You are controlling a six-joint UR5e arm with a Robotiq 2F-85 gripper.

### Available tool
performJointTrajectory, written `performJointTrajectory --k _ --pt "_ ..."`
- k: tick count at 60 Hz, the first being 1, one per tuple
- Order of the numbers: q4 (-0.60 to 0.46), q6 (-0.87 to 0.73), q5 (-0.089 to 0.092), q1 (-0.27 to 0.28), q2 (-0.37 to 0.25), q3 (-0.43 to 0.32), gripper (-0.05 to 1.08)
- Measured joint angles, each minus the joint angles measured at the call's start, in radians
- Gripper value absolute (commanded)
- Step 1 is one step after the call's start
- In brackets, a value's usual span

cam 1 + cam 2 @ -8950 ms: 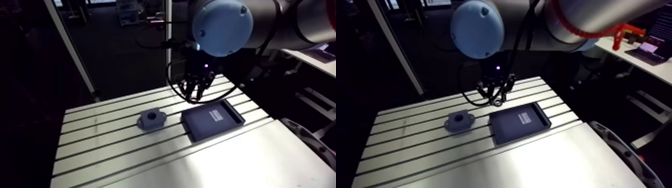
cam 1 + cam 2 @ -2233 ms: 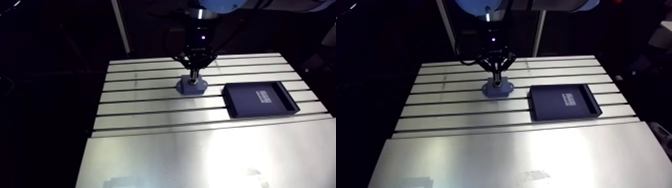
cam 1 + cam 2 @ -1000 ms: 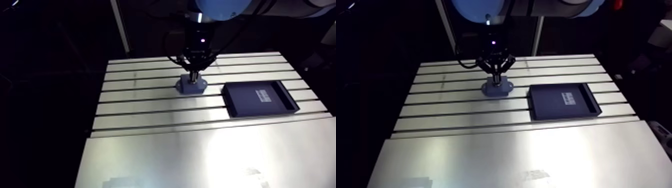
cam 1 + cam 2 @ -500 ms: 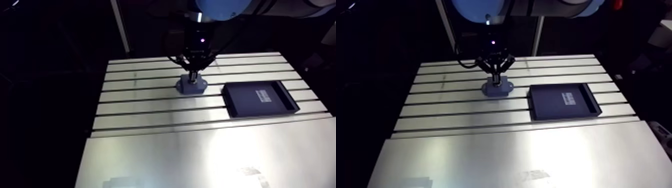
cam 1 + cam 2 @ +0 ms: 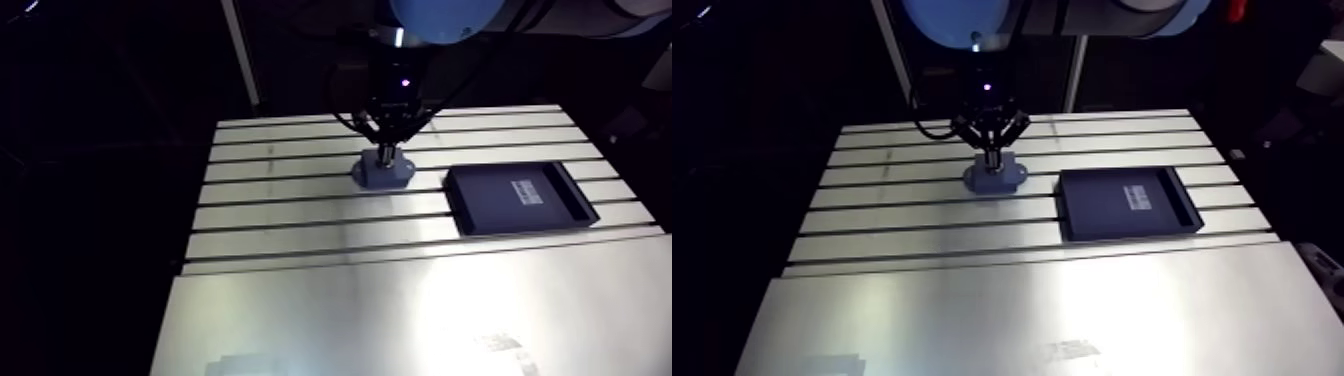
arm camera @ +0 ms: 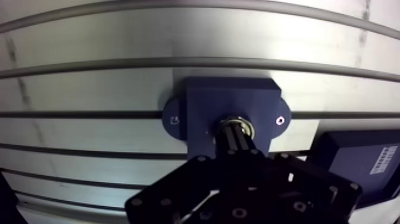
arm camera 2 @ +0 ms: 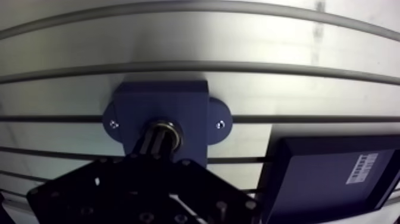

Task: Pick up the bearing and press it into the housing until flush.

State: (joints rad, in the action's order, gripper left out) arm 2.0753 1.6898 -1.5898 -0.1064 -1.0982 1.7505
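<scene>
The dark blue housing (image 6: 232, 101) lies flat on the slotted table (image 5: 300, 205), with a screw hole in each side ear. The metal bearing (image 6: 237, 120) sits in the housing's central bore, and only its shiny rim shows around the fingertips. My gripper (image 6: 234, 134) stands upright directly over the bore. Its two fingers are pressed together into one dark bar whose tip rests on the bearing. In the arm view the gripper (image 5: 386, 155) hangs straight down onto the housing (image 5: 383, 177).
A black shallow tray (image 5: 520, 197) with a white label lies on the table beside the housing, a short gap away. A smooth metal plate (image 5: 420, 310) covers the table's near part.
In the earliest frames the gripper hovered by the tray's far edge, away from the housing; now it stands on the housing's bore. Across the latest frames nothing visibly moves.
</scene>
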Motion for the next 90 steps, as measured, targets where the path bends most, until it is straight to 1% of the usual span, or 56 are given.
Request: performJointTrajectory --k 90 --pt "0.008 0.004 0.0 0.0 -0.005 0.014 1.08"
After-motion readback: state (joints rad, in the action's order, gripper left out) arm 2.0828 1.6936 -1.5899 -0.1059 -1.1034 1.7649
